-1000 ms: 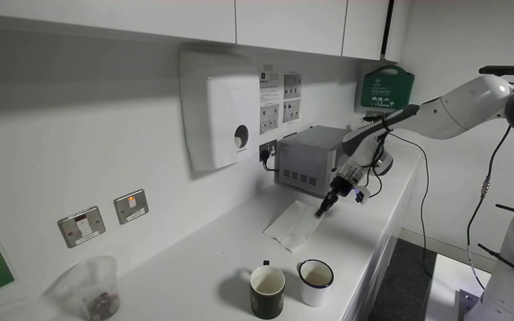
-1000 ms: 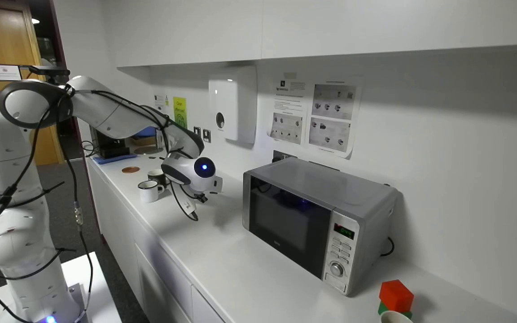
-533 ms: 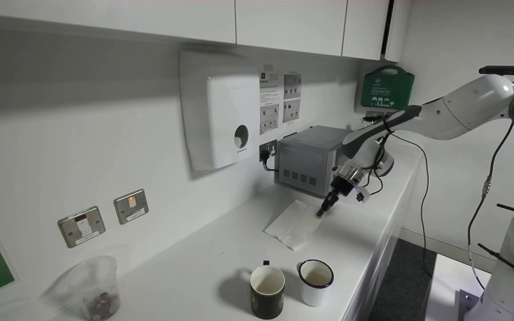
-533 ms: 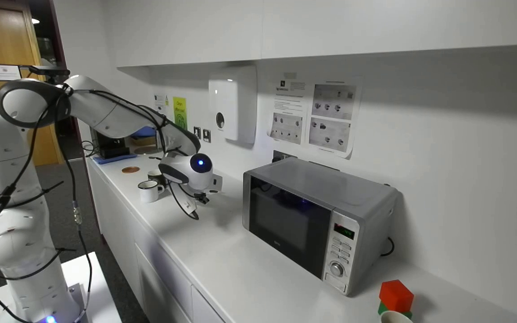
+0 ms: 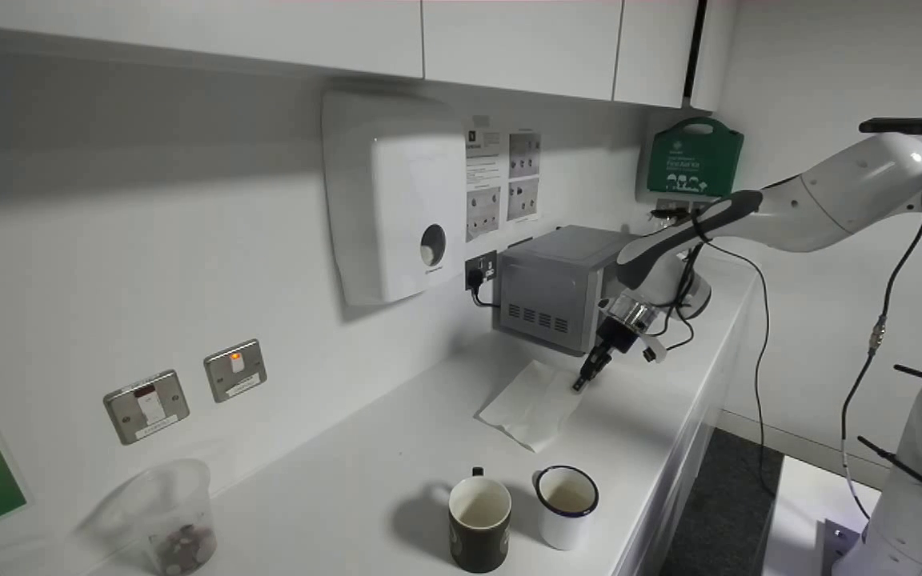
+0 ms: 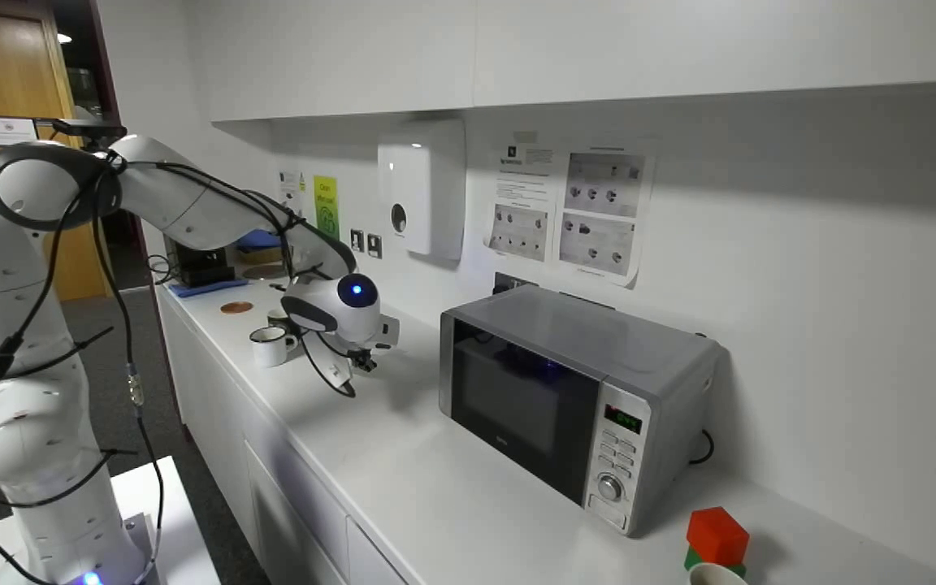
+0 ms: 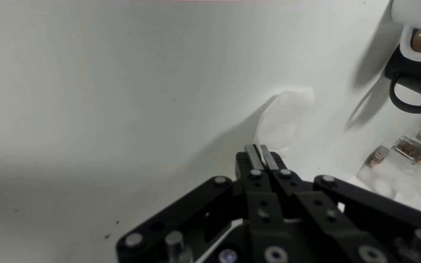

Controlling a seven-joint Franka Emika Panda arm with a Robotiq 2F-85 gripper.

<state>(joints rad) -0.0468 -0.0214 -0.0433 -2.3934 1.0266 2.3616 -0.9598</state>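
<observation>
A white paper sheet [image 5: 531,406] has shifted slightly right in an exterior view, drooping over the worktop [image 5: 349,496] beyond the dark mug [image 5: 479,552] while we see the fingers [image 7: 252,157] pinching its edge, presumably the easiest hold on limp paper.

Counter [image 6: 435,504] open before microwave [image 6: 549,357].
Gap past paper [image 5: 531,408], then dark mug [image 5: 479,544] and white mug [image 5: 563,528] stand in the way.

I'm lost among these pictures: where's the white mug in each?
In an exterior view: white mug, bottom, right of centre.
In an exterior view: white mug, left, just below mid-height.
In the wrist view: white mug, top right corner.
Shared landmark: the dark mug beside it.
</observation>
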